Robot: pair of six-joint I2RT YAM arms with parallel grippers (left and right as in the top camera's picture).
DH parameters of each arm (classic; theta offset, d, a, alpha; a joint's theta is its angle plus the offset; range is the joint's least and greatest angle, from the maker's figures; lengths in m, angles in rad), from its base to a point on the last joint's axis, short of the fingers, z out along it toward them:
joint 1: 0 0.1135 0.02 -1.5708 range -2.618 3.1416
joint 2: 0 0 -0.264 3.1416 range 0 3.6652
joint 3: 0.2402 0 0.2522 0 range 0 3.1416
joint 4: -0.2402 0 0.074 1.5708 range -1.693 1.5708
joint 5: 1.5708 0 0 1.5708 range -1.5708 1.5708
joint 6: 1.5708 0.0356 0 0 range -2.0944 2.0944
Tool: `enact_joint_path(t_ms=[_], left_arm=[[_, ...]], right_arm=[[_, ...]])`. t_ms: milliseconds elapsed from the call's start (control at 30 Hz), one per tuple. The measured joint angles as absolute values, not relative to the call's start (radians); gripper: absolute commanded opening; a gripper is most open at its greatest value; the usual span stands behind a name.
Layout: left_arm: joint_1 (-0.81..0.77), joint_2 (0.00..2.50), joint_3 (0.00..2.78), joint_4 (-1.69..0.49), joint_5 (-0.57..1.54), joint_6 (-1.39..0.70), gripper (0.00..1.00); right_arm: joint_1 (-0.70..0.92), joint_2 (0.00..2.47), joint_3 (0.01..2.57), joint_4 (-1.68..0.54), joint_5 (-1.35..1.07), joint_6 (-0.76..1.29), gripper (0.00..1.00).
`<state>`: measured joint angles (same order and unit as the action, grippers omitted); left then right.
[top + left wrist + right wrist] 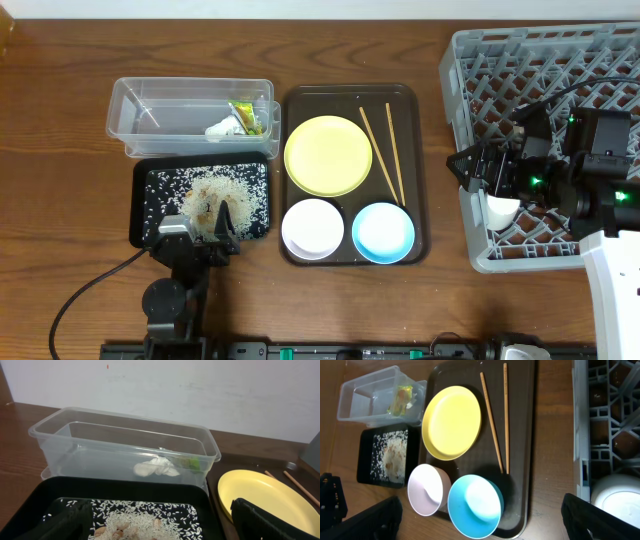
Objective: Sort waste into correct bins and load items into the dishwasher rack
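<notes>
1. Desk: brown wood grain; carries everything below.
2. Clear plastic tub: far left, standing behind the black tray and meeting its far edge. Holds the yellow-green wrapper at its right end, with the crumpled white scrap just beside it.
3. Black tray: shallow, on the desk in front of the tub. Holds the rice, white grains scattered around a brownish heap.
4. Left tool: at the near edge of the black tray, released; its fingers are spread wide and grasp nothing.
5. Brown serving tray: centre of the desk, just right of the tub and black tray.
   - Pale-yellow plate: far left part of the tray, flat.
   - Chopsticks: two, lying right of the plate, nearly parallel, closer together at the near end.
   - White bowl: near left corner, upright, empty.
   - Light-blue bowl: near right corner, beside the white bowl, upright, empty.
6. Dishwasher rack: grey lattice crate, far right of the desk.
7. Right tool: above the rack's left edge, released; its fingers are wide apart and hold nothing.
8. White rounded item: inside the rack under the right arm, partly hidden; I cannot tell what it is.
</notes>
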<state>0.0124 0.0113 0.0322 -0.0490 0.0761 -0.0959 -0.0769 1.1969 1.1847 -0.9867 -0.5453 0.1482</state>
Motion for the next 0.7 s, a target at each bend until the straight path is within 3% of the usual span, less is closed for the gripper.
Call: enact_joint_path(t_ms=[433,567,600,633,700], left_arm=[[0.012,0.011,0.032,-0.049,0.076,-0.096,0.91],[0.012,0.011,0.032,-0.049,0.076,-0.096,0.91],[0.012,0.011,0.032,-0.049,0.076,-0.096,0.91],[0.012,0.011,0.032,-0.049,0.076,-0.096,0.91],[0.012,0.011,0.032,-0.048,0.076,-0.096,0.91]], right_arm=[[-0.077,1.197,1.185,-0.987,-0.546,0.152,0.99],[-0.077,1.197,1.185,-0.960,-0.560,0.253,0.99],[-0.077,1.197,1.185,-0.928,-0.562,0.286,0.95],[-0.077,1.197,1.185,-0.896,-0.563,0.308,0.84],[-0.068,1.197,1.185,-0.865,-0.564,0.335,0.78]])
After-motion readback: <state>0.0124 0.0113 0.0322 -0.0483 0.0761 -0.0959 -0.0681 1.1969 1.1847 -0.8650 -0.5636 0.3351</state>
